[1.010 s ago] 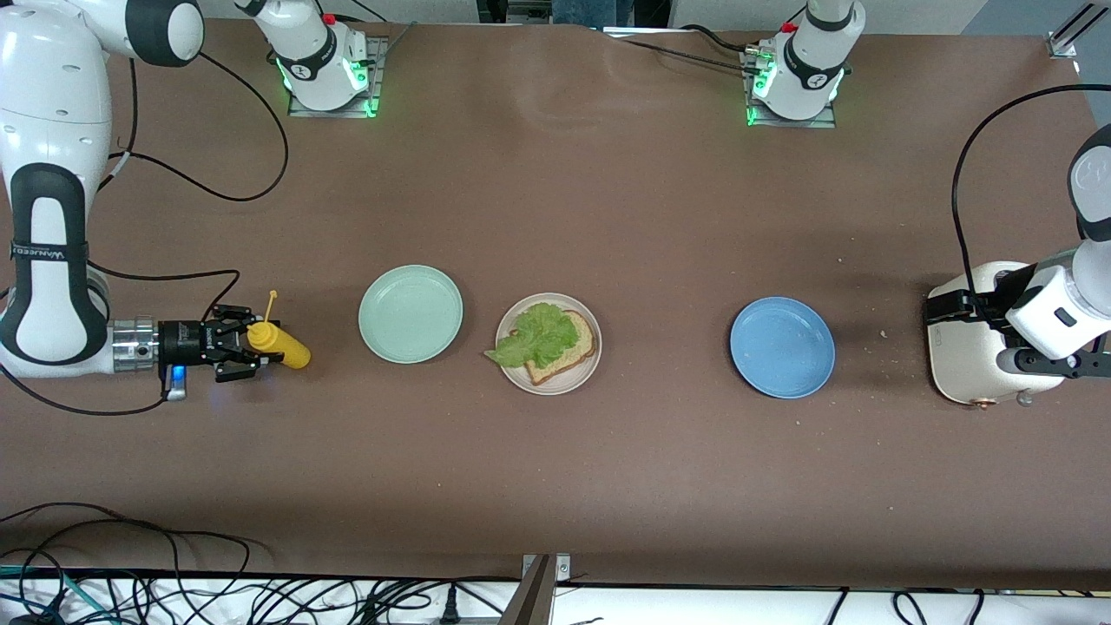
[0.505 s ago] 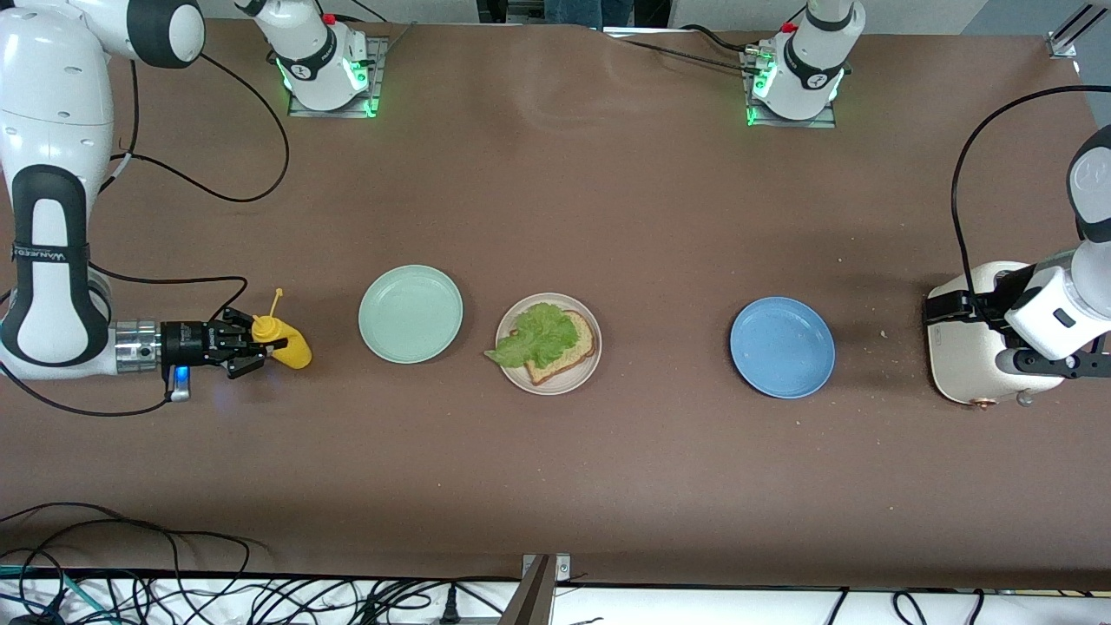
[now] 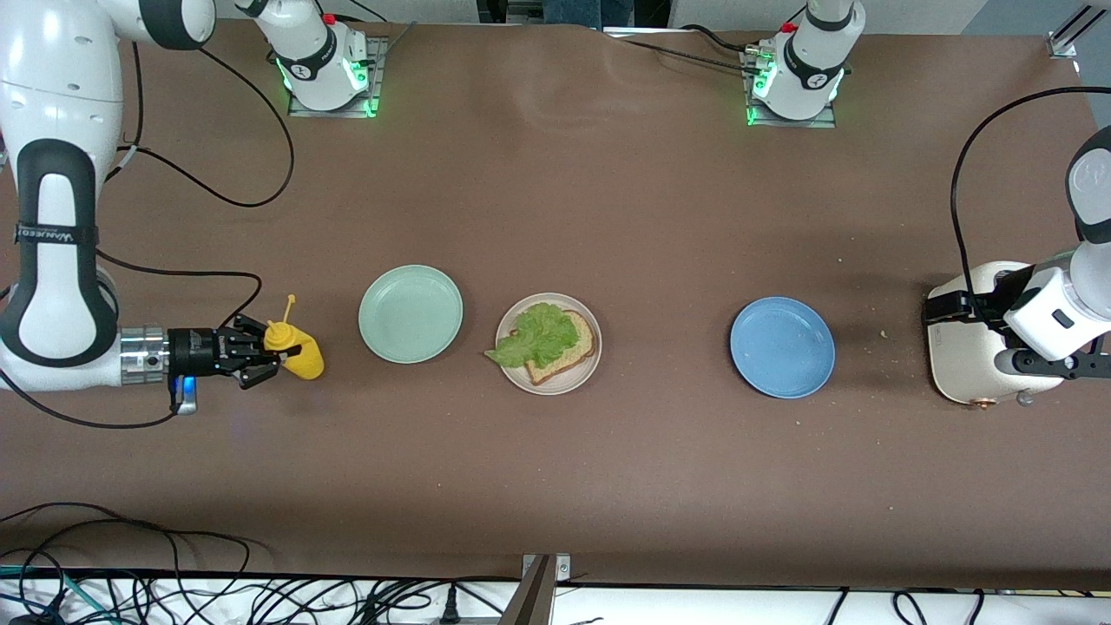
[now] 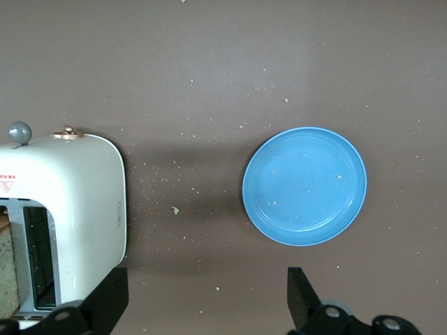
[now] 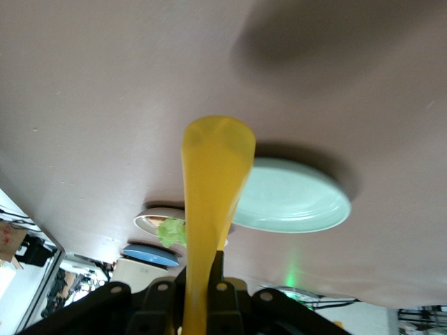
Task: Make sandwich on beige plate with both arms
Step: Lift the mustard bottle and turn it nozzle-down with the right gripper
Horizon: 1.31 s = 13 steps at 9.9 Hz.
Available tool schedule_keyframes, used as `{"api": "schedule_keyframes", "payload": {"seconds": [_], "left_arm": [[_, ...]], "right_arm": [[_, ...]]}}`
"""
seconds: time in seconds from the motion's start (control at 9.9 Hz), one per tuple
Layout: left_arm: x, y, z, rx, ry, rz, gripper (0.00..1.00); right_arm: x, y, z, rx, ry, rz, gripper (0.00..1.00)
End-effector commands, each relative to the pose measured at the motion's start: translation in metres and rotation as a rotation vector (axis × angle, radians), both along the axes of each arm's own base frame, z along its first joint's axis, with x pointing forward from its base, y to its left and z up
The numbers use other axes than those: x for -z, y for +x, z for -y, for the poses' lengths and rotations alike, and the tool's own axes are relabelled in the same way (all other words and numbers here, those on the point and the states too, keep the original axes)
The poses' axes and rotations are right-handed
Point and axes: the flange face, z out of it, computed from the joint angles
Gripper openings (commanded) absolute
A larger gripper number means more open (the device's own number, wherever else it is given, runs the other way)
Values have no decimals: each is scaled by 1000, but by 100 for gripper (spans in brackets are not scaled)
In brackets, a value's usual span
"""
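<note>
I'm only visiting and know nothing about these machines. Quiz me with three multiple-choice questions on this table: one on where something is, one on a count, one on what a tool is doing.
1. Where does the lettuce lie?
A. on the bread on the beige plate
B. on the blue plate
C. on the bare table

2. How many plates are on the table?
A. two
B. three
C. four

3. What is the right tool doing?
A. hanging open over the blue plate
B. gripping the yellow squeeze bottle
C. holding a bread slice

Answers:
1 A, the leaf covers the bread slice on the beige plate.
2 B, mint-green plate, beige, blue plate.
3 B, the right tool is shut on the yellow squeeze bottle.
</note>
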Motion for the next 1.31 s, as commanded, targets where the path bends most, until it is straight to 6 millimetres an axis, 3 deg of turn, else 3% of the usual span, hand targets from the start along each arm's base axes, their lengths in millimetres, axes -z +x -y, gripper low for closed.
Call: {"api": "schedule_keyframes", "payload": {"seconds": [0.0, 0.2, 0.5, 0.91, 1.21], "left_arm": [[-3, 0, 1, 1, 32, -8, 100], [-3, 0, 1, 1, 32, -8, 100], [-3, 0, 1, 1, 32, -8, 100], [-3, 0, 2, -16, 34, -8, 100], [-2, 0, 2, -18, 34, -9, 100]], "right_arm": [[-33, 11, -45, 53, -131, 10, 0], [-48, 16, -80, 72, -253, 30, 0], [-88, 13, -109, 82, -384, 61, 0], [-154, -8, -114, 168, -508, 33, 0], [-161, -11, -129, 226, -628, 32, 0]]}}
